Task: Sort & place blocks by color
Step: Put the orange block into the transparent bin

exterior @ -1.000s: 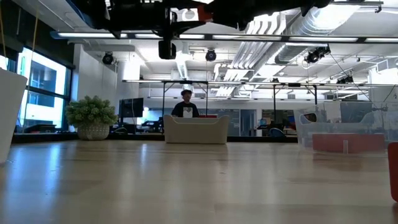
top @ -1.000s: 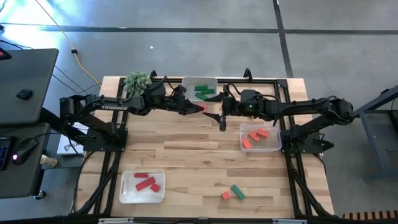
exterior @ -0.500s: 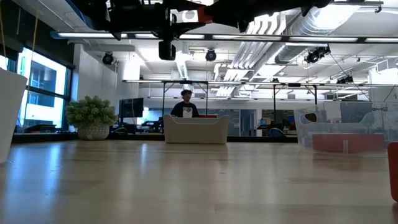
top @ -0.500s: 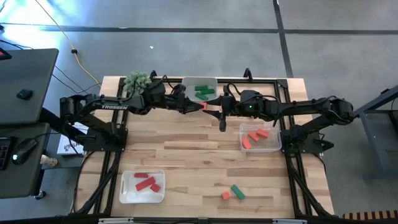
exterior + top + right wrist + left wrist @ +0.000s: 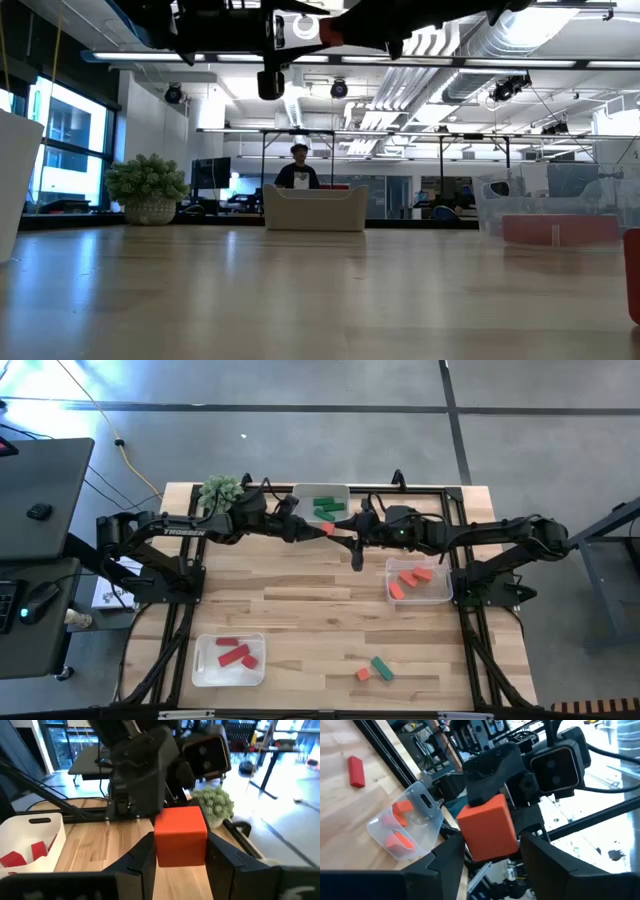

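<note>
High above the table's far middle, my two grippers meet around one orange-coral block (image 5: 326,531). My right gripper (image 5: 180,862) reaches in from the right and is shut on the block (image 5: 180,837). From the left comes my left gripper (image 5: 487,865), open, a finger on either side of the same block (image 5: 487,827), with a narrow gap showing at one finger. An orange block (image 5: 363,674) and a green block (image 5: 381,668) lie loose on the table near its front edge. My right gripper pinches the block's two opposite side faces (image 5: 159,845) between its two fingers. The fingers come at it about level from the table's right side. The block is lifted clear, high above the table, with its flat top up.
A tray with green blocks (image 5: 322,503) stands at the far middle, a tray with orange blocks (image 5: 418,581) at the right, and a tray with red blocks (image 5: 229,658) at the near left. A spiky green plant ball (image 5: 220,490) sits at the far left.
Both arms have stayed in place above the far middle. In the low view both wrists have rolled a little, and more of the orange block shows between the grippers than before.
</note>
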Controlling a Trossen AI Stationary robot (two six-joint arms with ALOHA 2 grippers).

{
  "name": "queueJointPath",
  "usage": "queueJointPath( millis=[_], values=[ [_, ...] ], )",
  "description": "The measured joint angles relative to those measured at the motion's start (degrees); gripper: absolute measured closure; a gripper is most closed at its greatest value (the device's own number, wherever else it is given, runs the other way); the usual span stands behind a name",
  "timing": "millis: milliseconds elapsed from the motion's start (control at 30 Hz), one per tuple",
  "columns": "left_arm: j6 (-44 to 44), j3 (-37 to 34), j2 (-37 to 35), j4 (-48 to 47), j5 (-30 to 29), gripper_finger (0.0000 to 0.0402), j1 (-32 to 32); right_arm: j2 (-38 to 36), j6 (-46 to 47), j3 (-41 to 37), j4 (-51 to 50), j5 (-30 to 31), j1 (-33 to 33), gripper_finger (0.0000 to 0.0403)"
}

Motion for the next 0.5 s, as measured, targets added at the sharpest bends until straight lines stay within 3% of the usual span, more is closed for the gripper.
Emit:
queueJointPath(
  millis=[200, 500],
  values=[
    [4.8, -0.02, 0.04, -1.44, 0.43, 0.0194, 1.71, -0.04, 4.41, 0.1, -4.17, 0.84, -0.02, 0.0292],
    [6.81, 0.02, -0.04, -5.36, 2.09, 0.019, 4.57, 0.06, 6.54, -0.02, -6.84, 3.93, -0.02, 0.0292]
  ],
)
